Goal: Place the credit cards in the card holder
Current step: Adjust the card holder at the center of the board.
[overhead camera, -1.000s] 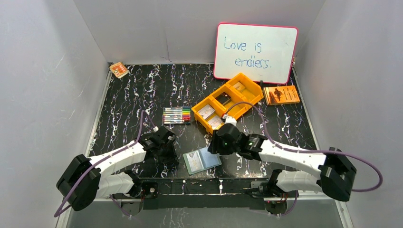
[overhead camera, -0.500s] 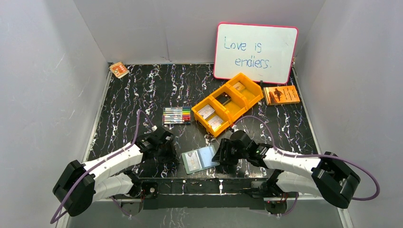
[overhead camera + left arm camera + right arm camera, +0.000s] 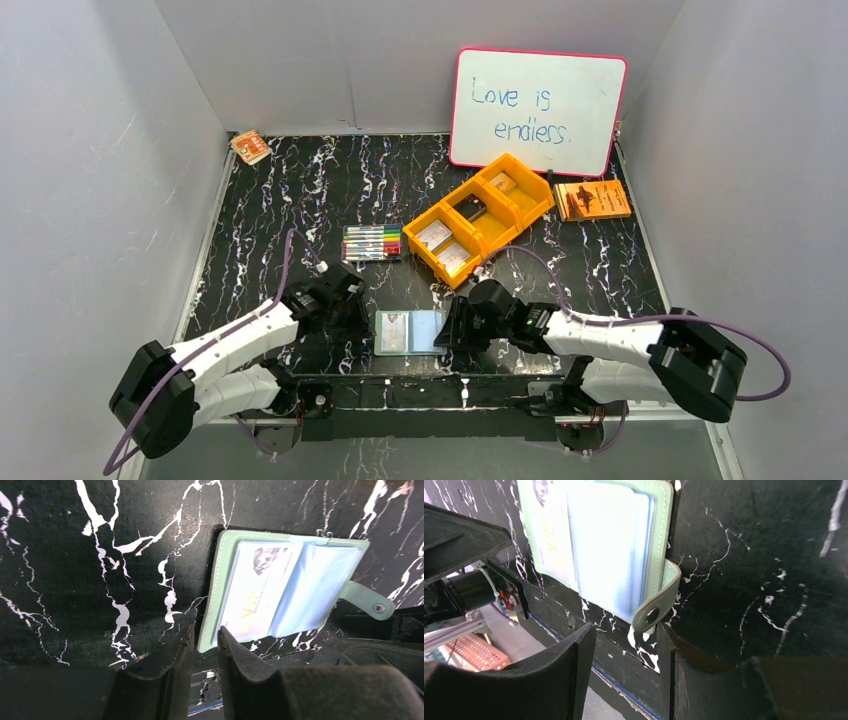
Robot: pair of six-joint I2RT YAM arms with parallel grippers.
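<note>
The black, white-veined marble-pattern bench (image 3: 290, 190) carries everything. At its near edge the small grey-green folding card holder (image 3: 410, 332) lies open and flat between the two arms, with one pale printed card already behind its clear left pocket. The left hand (image 3: 205, 632) has its fingers a narrow slit apart, not clamped, with the holder's near left corner at the mouth of that slit. The right hand (image 3: 626, 630) stands wider apart, and the holder's snap tab (image 3: 651, 615) lies between its fingers, just beside the right one and ungripped.

The step in hand looks like steadying the holder. It would go best if one hand pinned an outer edge while leaving the blue-grey pockets uncovered, since the holder sits close to the bench lip and a push could slide it off.

Of the rest, the pink-framed whiteboard (image 3: 540, 110) leans at the back. The orange three-compartment plastic bin (image 3: 512, 160) holds the remaining credit cards (image 3: 432, 236); its walls mean each must be lifted up and out. An orange booklet (image 3: 592, 200), a pack of coloured markers (image 3: 372, 243) and a small orange-and-white packet (image 3: 250, 147) lie well apart from the holder, blocking nothing.
</note>
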